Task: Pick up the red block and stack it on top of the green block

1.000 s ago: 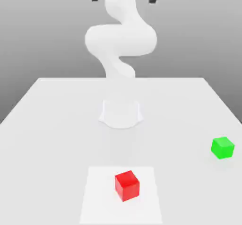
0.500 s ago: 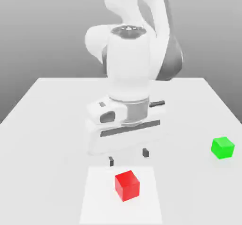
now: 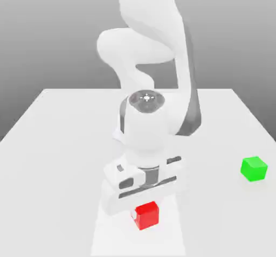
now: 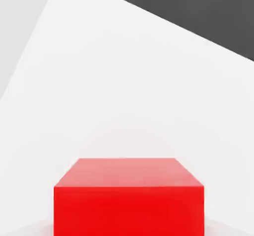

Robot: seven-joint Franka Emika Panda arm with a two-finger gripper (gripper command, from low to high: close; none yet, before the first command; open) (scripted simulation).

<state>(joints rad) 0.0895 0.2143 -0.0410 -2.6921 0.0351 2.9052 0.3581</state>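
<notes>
The end effector (image 3: 144,210) hides the red block's (image 3: 146,215) top.

Bare table (image 3: 64,142) all over; nothing standing between red block (image 3: 146,215) and green block (image 3: 254,168) off to the exterior view's right.

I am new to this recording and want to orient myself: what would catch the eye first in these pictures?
The big white arm bends down over the table's near edge, its gripper lowered onto the red block and shut on it. In the hand view that red block looms very close. The green block sits alone, well apart, at the exterior view's right.
</notes>
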